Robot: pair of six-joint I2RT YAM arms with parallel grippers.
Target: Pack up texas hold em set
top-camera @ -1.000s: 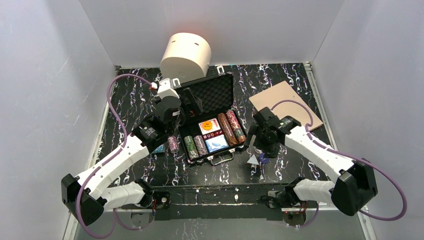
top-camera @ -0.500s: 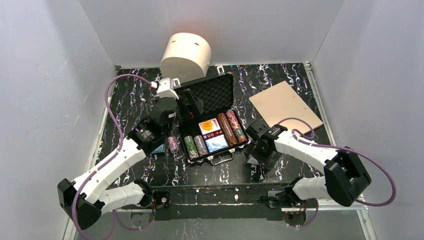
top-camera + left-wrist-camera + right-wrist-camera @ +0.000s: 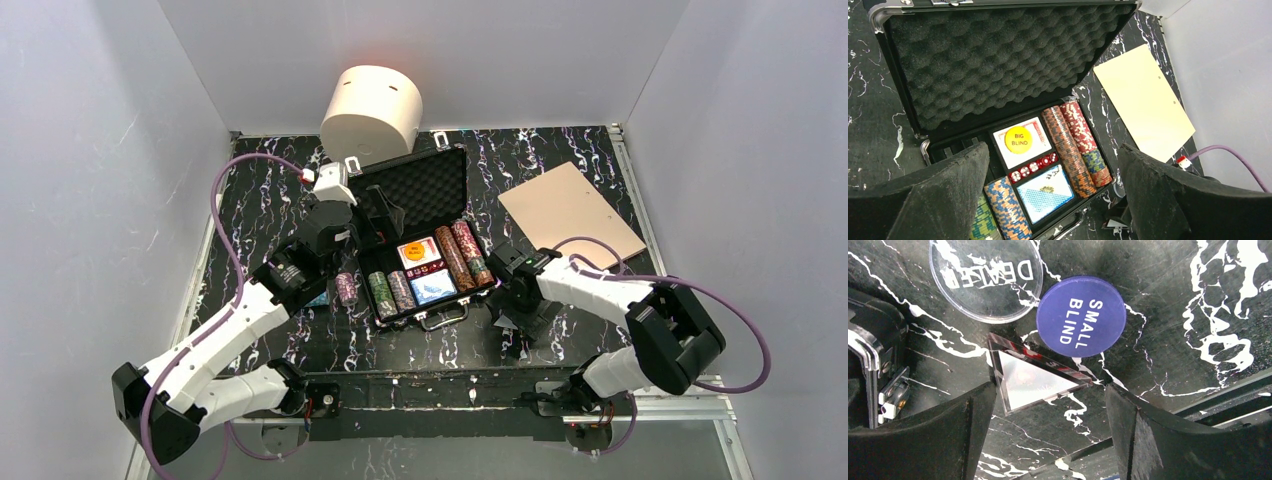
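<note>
Both my left tool (image 3: 1053, 152) and right tool (image 3: 1050, 390) gape apart. Foam-lined black briefcase (image 3: 425, 185) sits open mid-desk; clear triangular marker (image 3: 1033, 380) under the right tool, lettering I can't read.

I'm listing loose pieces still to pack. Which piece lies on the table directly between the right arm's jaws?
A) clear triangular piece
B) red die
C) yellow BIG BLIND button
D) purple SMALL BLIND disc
A: the clear triangular piece lies between the right gripper's open jaws; the SMALL BLIND disc sits beyond them, the BIG BLIND button in the briefcase.
</note>
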